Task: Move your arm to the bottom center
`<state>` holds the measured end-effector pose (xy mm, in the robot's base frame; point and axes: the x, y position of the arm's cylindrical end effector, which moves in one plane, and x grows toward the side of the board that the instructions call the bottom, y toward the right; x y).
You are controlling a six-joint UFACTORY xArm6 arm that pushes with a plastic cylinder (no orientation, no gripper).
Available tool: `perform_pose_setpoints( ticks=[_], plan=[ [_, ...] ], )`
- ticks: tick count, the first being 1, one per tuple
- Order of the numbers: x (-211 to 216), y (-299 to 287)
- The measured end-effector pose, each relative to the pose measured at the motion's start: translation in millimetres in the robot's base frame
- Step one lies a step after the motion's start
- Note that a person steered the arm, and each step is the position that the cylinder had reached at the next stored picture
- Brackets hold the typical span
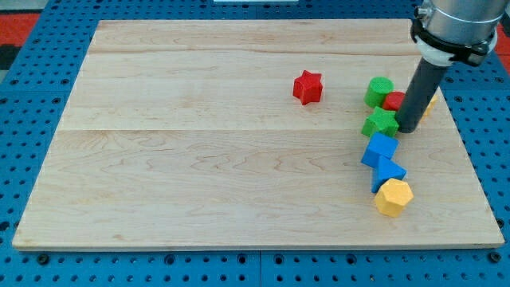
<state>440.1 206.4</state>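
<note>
Wooden surface (199, 159) is mostly bare toward the bottom centre, well down-left of my tip (407, 128). No gripper is fitted (only a rod). The green star (381, 122), touching the tip's left, should be skirted.

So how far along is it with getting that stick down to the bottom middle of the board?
Nothing looks done yet. My tip is on the view's right side, in the upper half, beside the green star block and in front of a red block. Left to do: slide down and leftward to the bottom centre of the wooden board, steering clear of the blue blocks and the yellow block.
</note>
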Motion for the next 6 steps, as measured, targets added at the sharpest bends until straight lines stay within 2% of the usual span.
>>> perform_pose_setpoints(
  ticks=[1,2,3,4,5,6],
  plan=[
    [4.0,-2.1],
    [30.2,17.8],
    [49.5,79.1],
    [125.8,95.0],
    [166.2,21.3],
    [166.3,-112.5]
  ],
)
